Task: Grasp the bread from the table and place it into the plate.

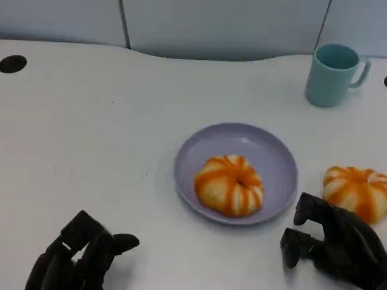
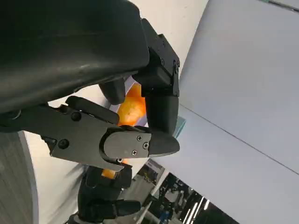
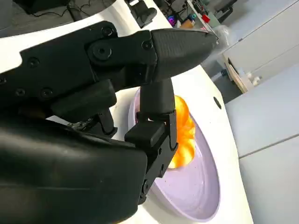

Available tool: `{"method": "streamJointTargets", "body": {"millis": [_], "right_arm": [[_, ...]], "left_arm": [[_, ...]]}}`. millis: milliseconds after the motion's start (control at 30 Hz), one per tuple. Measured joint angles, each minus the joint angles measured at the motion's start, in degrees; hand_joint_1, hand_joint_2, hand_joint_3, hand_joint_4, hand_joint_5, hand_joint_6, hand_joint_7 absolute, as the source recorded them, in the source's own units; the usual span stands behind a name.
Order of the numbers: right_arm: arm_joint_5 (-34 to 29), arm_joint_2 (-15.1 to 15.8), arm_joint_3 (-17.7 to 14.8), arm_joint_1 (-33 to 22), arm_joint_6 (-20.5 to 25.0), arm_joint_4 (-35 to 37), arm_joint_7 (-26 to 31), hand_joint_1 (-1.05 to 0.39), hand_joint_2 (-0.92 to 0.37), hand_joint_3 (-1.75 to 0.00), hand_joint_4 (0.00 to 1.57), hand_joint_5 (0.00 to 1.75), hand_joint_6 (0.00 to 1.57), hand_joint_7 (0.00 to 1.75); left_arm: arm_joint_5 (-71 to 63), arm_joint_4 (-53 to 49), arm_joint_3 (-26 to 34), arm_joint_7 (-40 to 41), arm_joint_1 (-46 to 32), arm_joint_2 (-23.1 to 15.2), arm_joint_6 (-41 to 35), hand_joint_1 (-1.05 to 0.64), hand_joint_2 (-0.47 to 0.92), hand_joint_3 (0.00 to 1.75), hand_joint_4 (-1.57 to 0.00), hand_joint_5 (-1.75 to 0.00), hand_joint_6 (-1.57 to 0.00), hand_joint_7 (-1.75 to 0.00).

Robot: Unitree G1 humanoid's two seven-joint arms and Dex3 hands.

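White desk (image 1: 86, 116) runs up to pale wall panels at the back, and everything stands on its right half. At the centre lies a lilac plate (image 1: 269, 154) that holds one round bread with orange stripes (image 1: 229, 184), set a little toward the near rim. A second striped bread (image 1: 359, 191) lies on the desk just beside the plate, on its right. I judge this is the one to grasp, because the right hand (image 1: 333, 245) rests just in front of it, with its fingers apart and empty. The left hand (image 1: 81, 255) lies near the front edge, also empty, fingers loosely bent. A teal mug (image 1: 332, 75) stands far behind, apparently empty.
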State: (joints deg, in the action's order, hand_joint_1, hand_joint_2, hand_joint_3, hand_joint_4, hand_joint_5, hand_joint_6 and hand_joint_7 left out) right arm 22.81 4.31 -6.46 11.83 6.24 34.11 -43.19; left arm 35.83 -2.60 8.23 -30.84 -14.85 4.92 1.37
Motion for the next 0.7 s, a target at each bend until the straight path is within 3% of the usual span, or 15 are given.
{"method": "streamJointTargets", "body": {"millis": [700], "right_arm": [[0.0,0.0,0.0,-0.1,0.0,-0.1,0.1,-0.5,-0.92,-0.29,0.78,1.75,0.7,1.53]], "left_arm": [[0.0,0.0,0.1,-0.1,0.0,0.0,-0.9,-0.48,0.92,0.35,-0.83,-1.75,-0.54,-1.75]]}}
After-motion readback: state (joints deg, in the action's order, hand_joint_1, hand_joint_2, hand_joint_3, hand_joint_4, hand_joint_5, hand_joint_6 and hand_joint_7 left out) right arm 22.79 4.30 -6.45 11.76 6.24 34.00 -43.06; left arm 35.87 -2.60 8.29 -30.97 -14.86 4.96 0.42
